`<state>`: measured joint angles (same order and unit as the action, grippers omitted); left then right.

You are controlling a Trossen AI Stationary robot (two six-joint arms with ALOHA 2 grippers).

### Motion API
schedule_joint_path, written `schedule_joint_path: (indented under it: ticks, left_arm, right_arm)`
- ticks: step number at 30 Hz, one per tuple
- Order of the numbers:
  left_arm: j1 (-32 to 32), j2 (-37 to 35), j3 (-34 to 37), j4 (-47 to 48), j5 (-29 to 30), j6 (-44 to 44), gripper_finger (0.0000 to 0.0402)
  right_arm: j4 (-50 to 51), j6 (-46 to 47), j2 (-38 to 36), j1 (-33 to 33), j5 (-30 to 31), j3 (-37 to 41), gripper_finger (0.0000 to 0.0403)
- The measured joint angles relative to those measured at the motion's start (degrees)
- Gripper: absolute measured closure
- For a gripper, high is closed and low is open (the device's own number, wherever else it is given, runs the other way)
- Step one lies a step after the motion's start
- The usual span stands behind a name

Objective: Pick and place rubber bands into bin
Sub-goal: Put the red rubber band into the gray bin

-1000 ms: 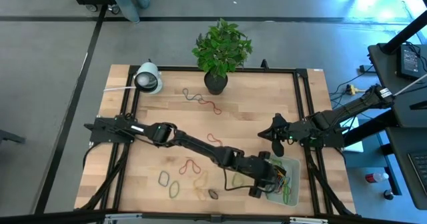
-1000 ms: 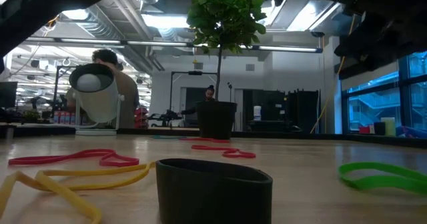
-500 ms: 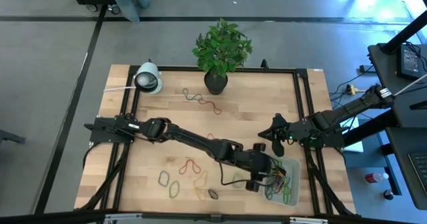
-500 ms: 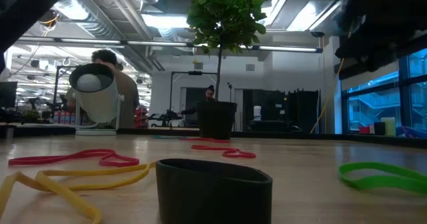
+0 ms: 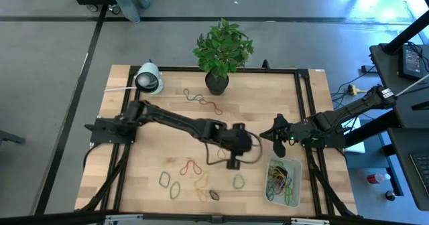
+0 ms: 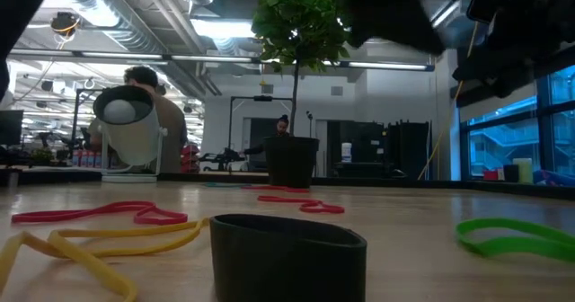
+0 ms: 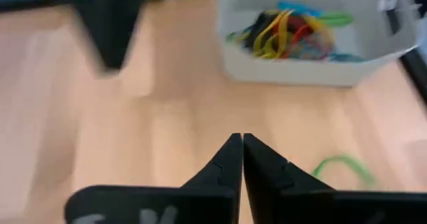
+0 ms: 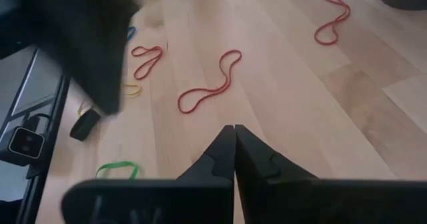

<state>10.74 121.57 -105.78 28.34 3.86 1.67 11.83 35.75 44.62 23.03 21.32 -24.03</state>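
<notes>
A: Scene, big to small?

B: Wooden table (image 5: pixel 154 124), framed by a black rail. Left arm is stretched across it from its base at the table's left side. Left gripper (image 5: pixel 232 163) is held over bare wood near mid-table. Its fingers (image 7: pixel 227 163) are pressed tip to tip, nothing between them.

A: Right side?

B: Right gripper (image 5: pixel 279 146) is parked just right of the left one, by the table's right edge. Fingers (image 8: pixel 223 151) are closed flush, nothing gripped.

A: Bin?

B: The bin (image 5: pixel 283 181) is seen on the table, right of the left gripper and nearer the front edge, just in front of the right gripper. A tangle of yellow, red, green and blue bands is held in it (image 7: pixel 288 34).

A: Loose rubber bands?

B: One green loop (image 5: pixel 238 181) is just in front of the left gripper, between it and the front edge. A cluster of green, red and yellow loops (image 5: pixel 184 178) lies further left. A red twisted band (image 5: pixel 216 138) is just behind-left. More long bands (image 5: pixel 201 101) lie well behind it, near the potted plant (image 5: pixel 221 51).
</notes>
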Motion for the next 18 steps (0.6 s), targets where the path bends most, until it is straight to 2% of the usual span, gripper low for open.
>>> schedule_joint_path:
  ticks: [7, 13, 18]
  left_arm:
    - [-2.41, -17.5, 28.39, -14.74, 1.07, 1.16, 0.0397]
    - [-5.47, -31.61, 48.65, -23.26, 1.58, 1.59, 0.0399]
    - [-8.78, -42.66, 61.02, -24.94, 0.26, 0.54, 0.04]
  right_arm:
    - [-4.41, 4.5, 0.0, 0.0, 0.39, 0.0, 0.0398]
    - [-8.2, -2.37, 1.49, -0.27, 5.56, 0.0, 0.0398]
    - [-15.29, -10.54, 8.03, -3.76, 7.79, -0.88, 0.0401]
